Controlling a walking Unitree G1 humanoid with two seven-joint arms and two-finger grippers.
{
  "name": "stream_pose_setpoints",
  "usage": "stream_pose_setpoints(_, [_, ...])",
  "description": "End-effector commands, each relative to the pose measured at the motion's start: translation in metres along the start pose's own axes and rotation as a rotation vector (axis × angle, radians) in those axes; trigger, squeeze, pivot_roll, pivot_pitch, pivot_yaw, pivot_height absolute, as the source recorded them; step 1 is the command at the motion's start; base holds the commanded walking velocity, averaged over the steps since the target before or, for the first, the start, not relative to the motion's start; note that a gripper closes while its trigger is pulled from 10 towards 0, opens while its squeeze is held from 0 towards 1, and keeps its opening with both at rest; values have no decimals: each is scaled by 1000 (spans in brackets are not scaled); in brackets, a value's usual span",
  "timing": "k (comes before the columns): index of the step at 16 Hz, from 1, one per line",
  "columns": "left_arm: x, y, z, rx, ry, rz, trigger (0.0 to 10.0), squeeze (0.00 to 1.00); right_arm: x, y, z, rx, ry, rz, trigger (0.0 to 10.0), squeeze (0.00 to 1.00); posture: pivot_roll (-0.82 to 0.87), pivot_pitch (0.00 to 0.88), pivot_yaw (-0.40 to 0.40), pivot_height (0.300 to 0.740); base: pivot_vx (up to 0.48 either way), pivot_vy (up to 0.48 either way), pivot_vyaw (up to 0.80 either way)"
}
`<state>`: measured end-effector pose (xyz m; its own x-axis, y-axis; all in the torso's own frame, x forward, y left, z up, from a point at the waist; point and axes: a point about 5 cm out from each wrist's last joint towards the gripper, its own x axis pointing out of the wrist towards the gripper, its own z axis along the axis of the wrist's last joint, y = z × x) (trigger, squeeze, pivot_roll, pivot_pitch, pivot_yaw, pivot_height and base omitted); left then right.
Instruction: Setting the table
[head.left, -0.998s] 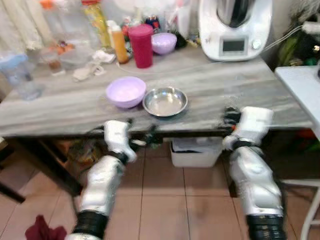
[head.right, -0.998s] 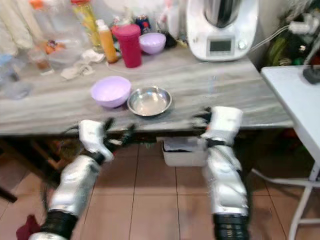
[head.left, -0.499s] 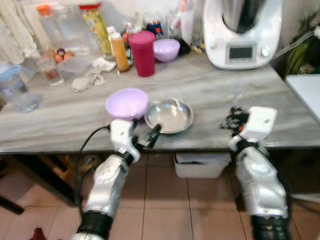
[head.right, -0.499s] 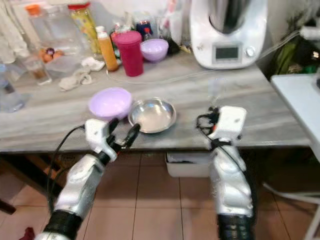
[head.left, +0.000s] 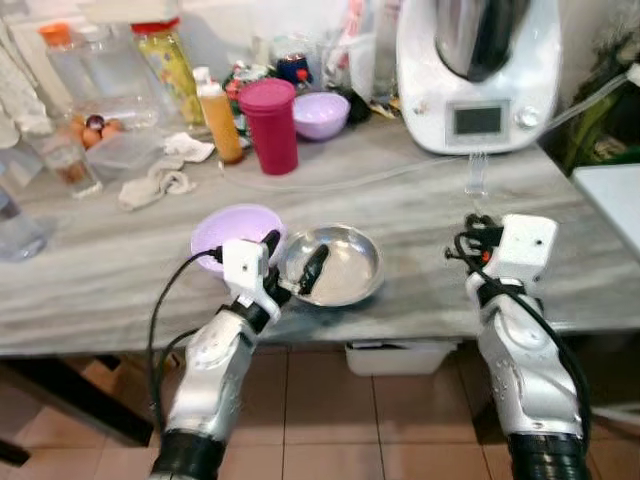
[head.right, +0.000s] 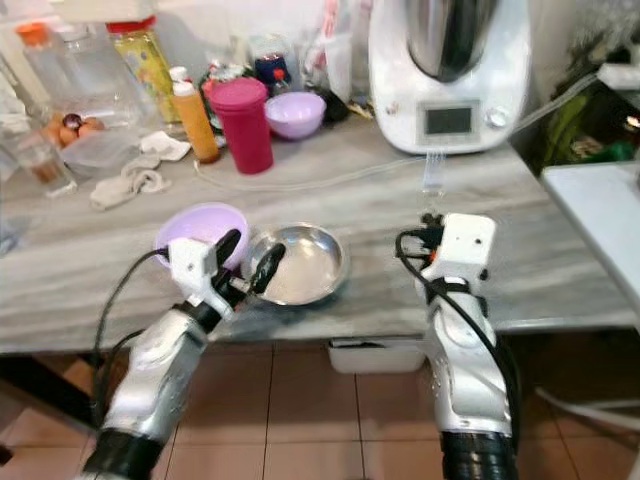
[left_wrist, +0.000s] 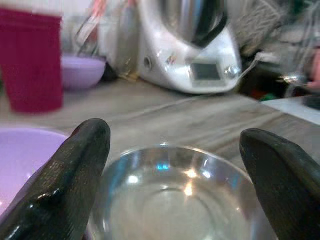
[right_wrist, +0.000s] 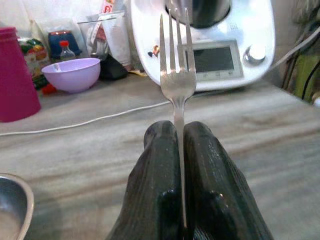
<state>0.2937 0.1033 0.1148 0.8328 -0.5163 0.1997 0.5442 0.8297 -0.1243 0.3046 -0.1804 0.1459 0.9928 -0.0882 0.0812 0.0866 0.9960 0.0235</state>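
Left gripper: fingers spread wide, hovering over the near rim of the steel bowl, holding nothing.
Steel bowl: sitting on the grey table, touching the lilac bowl on its left.
Right gripper: pinching a fork by the handle, tines pointing away toward the white kitchen machine.
Key relation: the fork's long axis is running front to back; bare table just right of the steel bowl is lying left of the right gripper, the nearer arm for placing it.
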Motion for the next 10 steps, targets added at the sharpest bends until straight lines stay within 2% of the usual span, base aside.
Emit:
stream_pose_setpoints(1, [-8,3,2,38,25,-43,10000,0,0,6,3,-8,-9,22,10000,0,-265,75,72,740,0,0,0])
stream_pose_setpoints(6, [-29,4,5,89,96,-182,10000,0,5,-2,2,2,40,3,10000,0,-267,87,69,740,0,0,0])
stream_pose_setpoints(9, [-37,-5,6,111,145,-341,10000,0,2,-2,-9,-4,106,29,10000,0,-268,89,67,740,0,0,0])
stream_pose_setpoints(10, [-38,-7,4,110,154,-355,10000,0,1,0,-12,0,131,40,10000,0,-268,89,67,740,0,0,0])
